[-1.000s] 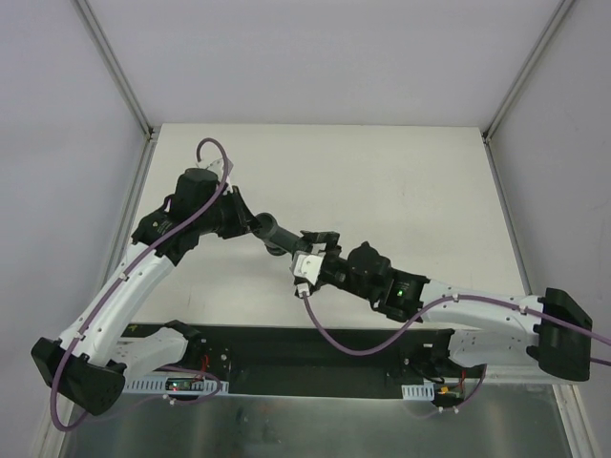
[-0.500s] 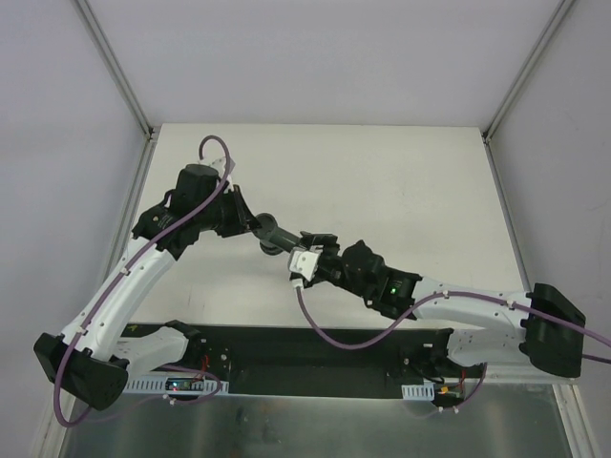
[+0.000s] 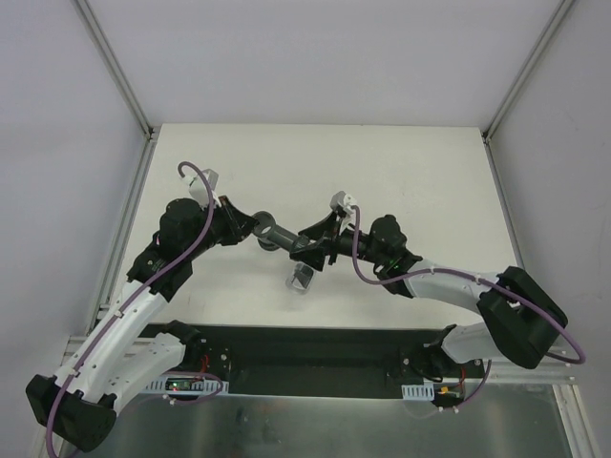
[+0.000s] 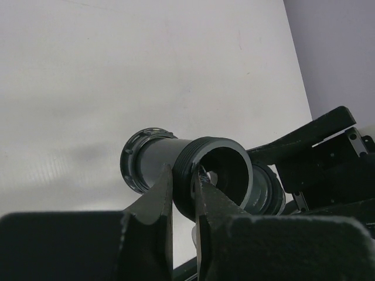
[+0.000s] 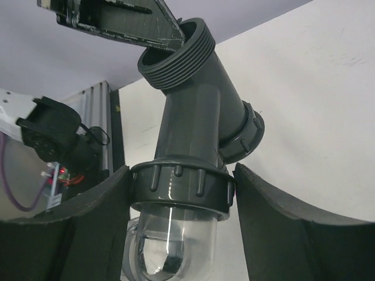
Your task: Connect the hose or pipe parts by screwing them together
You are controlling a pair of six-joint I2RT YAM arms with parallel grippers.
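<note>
A dark grey branched pipe fitting [image 3: 280, 236] hangs above the white table between both arms. My left gripper [image 3: 256, 227] is shut on the rim of its threaded socket [image 4: 218, 173], one finger outside the wall and one inside. In the right wrist view that socket [image 5: 176, 50] is at the top and a ribbed collar [image 5: 181, 184] at the bottom. My right gripper [image 5: 181, 175] is shut on this collar, a pad pressed to each side. A clear domed connector [image 5: 170, 240] sits in the collar and shows below the fitting [image 3: 301, 280]. A side branch [image 5: 243, 134] ends in a second ribbed collar.
The white table [image 3: 410, 172] is bounded by metal rails [image 3: 141, 191] and grey walls. A black base strip [image 3: 315, 348] runs along the near edge. Purple cables loop off both arms. Part of the arm base electronics [image 5: 55, 140] shows at the left in the right wrist view.
My right wrist has rolled over, its white camera mount now on the far side, and its jaws have narrowed onto the collar. The left arm and fitting shifted slightly.
</note>
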